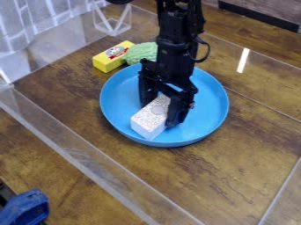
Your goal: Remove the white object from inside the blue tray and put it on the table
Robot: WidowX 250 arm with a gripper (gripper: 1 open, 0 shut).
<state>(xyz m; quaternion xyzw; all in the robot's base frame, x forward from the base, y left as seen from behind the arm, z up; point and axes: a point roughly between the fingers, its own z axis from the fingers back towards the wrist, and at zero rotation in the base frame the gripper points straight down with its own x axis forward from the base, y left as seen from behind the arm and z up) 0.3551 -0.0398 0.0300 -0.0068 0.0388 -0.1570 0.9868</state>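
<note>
The white object point(152, 117), a small white block with a grey speckled top, lies inside the blue tray point(200, 125) a little left of its centre. My gripper point(164, 106) points straight down into the tray, open, its two black fingers straddling the far end of the block. One finger point(143, 94) stands to the block's left and the other point(184, 112) to its right. Whether the pads touch the block cannot be told. The tray rests on the dark wooden table point(83, 132).
A yellow block point(113, 56) and a green object point(143, 53) lie just behind the tray on its left. A clear plastic wall point(47, 127) runs along the table's left and front edges. Something blue point(21, 211) sits at the bottom left corner.
</note>
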